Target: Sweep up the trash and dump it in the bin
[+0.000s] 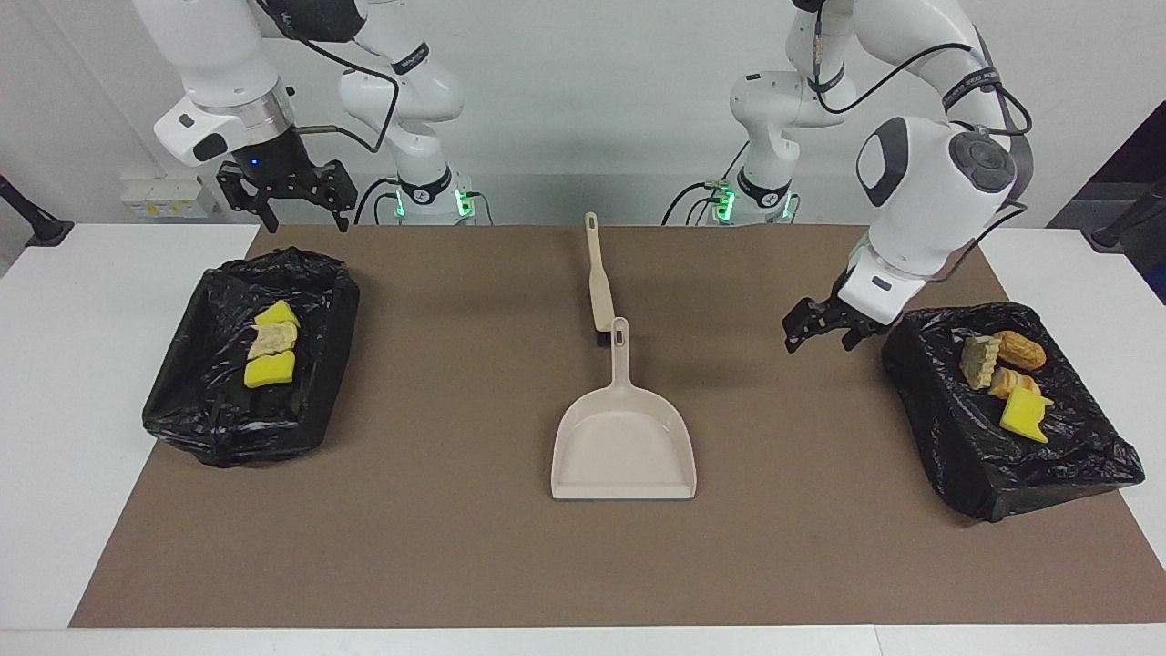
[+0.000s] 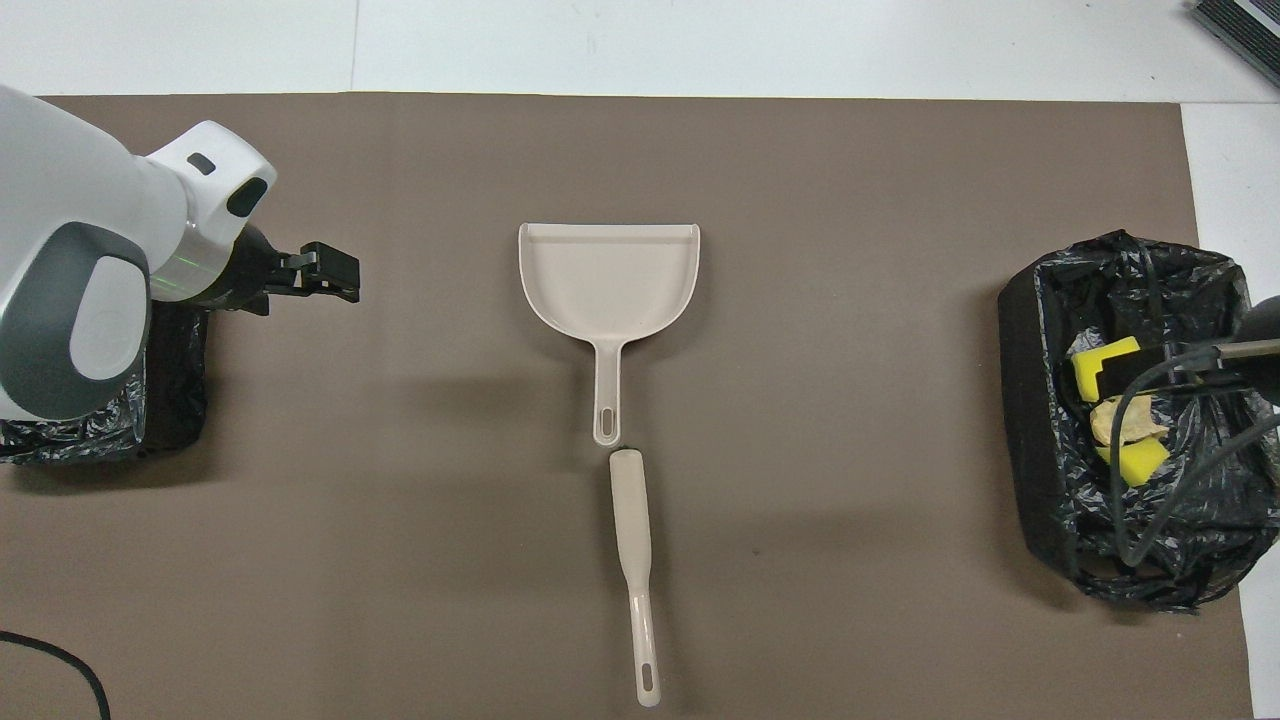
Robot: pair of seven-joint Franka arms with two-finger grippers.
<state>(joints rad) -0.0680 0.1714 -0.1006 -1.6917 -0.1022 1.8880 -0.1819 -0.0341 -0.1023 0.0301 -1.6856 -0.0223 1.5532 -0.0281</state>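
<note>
the trash point(image 1: 1002, 375) is split between two black-lined bins: four scraps, two tan pastry pieces, a greyish chunk and a yellow sponge, lie in the bin point(image 1: 1075, 456) at the left arm's end of the bench, and three more scraps point(image 1: 271, 342), two yellow sponges with a tan piece between them, lie in the other bin point(image 1: 191, 410) at the right arm's end. both bins sit on the brown mat point(image 1: 437, 547), each close to its short edge and overlapping onto the white bench top. between them the mat is broad and bare except at its middle, where the beige dustpan point(image 1: 624, 446) lies flat with its mouth toward the edge of the bench farthest from the robots, and the beige brush point(image 1: 598, 282) lies in line with it, nearer the robots, its head just at the tip of the dustpan's handle. wide room stays free on both sides of these two tools. the left gripper point(image 1: 824, 326) hangs well above the mat just beside the inner edge of its bin, fingers spread and holding nothing. the right gripper point(image 1: 287, 196) hangs higher, over the inner side of its own bin, fingers spread too and empty, that arm waiting.
</note>
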